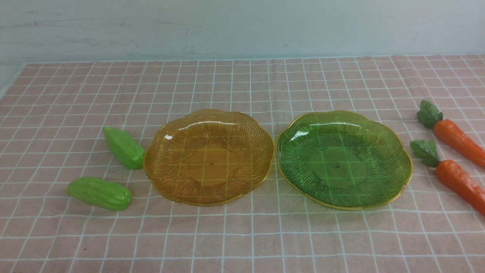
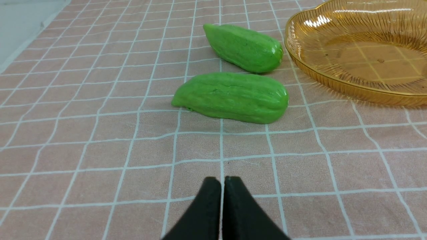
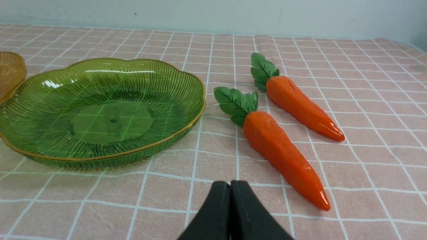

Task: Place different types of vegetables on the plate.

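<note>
Two light-green gourds lie left of the amber plate (image 1: 208,156): the far gourd (image 1: 123,147) touches its rim, the near gourd (image 1: 99,193) lies closer to me. Two orange carrots lie right of the green plate (image 1: 344,157): the far carrot (image 1: 452,133) and the near carrot (image 1: 454,178), leafy tops toward the plate. Both plates hold nothing. My left gripper (image 2: 222,181) is shut and empty, short of the near gourd (image 2: 232,97) and the far gourd (image 2: 243,47). My right gripper (image 3: 230,185) is shut and empty, beside the near carrot (image 3: 280,150); the far carrot (image 3: 298,105) lies beyond. Neither gripper shows in the front view.
A pink checked cloth (image 1: 242,235) covers the table. A pale wall (image 1: 242,26) stands behind it. The cloth's left edge (image 2: 30,36) shows in the left wrist view. The amber plate (image 2: 360,50) and the green plate (image 3: 100,110) sit side by side, nearly touching.
</note>
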Robot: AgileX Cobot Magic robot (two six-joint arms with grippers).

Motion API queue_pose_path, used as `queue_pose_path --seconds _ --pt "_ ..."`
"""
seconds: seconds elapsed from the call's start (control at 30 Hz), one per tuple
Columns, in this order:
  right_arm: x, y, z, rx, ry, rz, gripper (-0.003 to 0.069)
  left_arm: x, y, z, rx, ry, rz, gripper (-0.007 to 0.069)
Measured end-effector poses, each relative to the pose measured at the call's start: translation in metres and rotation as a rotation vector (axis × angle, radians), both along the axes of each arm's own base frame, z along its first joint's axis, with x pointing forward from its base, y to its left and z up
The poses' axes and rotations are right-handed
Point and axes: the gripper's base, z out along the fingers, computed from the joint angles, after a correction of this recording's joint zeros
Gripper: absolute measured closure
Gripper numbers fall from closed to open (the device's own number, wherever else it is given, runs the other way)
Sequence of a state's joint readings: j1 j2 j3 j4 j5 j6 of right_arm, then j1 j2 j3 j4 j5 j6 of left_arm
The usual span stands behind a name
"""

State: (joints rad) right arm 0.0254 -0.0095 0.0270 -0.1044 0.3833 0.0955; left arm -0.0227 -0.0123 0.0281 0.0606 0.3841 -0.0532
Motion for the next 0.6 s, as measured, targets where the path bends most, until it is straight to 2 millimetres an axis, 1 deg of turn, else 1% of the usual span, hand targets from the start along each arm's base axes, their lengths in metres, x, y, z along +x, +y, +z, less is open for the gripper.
queue_pose_path --seconds 0.3,0.33,0.37,0.43,0.47,0.5,0.53,0.57,0.6 --pt "0.000 0.000 0.000 -0.002 0.000 0.000 0.0676 0.000 0.000 0.000 0.000 0.000 0.000 0.0628" --pt "0.000 0.000 0.000 -0.002 0.000 0.000 0.0676 0.000 0.000 0.000 -0.013 0.000 0.001 0.0628" --pt "0.000 0.000 0.000 0.003 -0.004 0.000 0.0676 0.000 -0.001 0.000 -0.062 0.001 0.005 0.0628" --pt "0.000 0.002 0.002 0.111 -0.023 -0.002 0.0676 0.000 -0.005 0.000 -0.255 0.006 0.023 0.0628" --pt "0.001 0.004 0.004 0.226 -0.038 -0.005 0.0676 0.000 -0.008 0.000 -0.395 0.013 0.035 0.0628" --pt "0.001 0.005 0.005 0.361 -0.046 -0.009 0.0676 0.000 -0.011 0.001 -0.550 0.022 0.048 0.0628" --pt "0.001 0.007 0.006 0.532 -0.052 -0.018 0.0676 -0.001 -0.015 0.003 -0.731 0.035 0.059 0.0628" --pt "0.001 0.010 0.007 0.739 -0.045 -0.027 0.0676 -0.001 -0.018 0.004 -0.866 0.047 0.071 0.0628" --pt "0.001 0.011 0.008 0.859 -0.038 -0.032 0.0676 -0.001 -0.021 0.006 -1.058 0.068 0.082 0.0628"
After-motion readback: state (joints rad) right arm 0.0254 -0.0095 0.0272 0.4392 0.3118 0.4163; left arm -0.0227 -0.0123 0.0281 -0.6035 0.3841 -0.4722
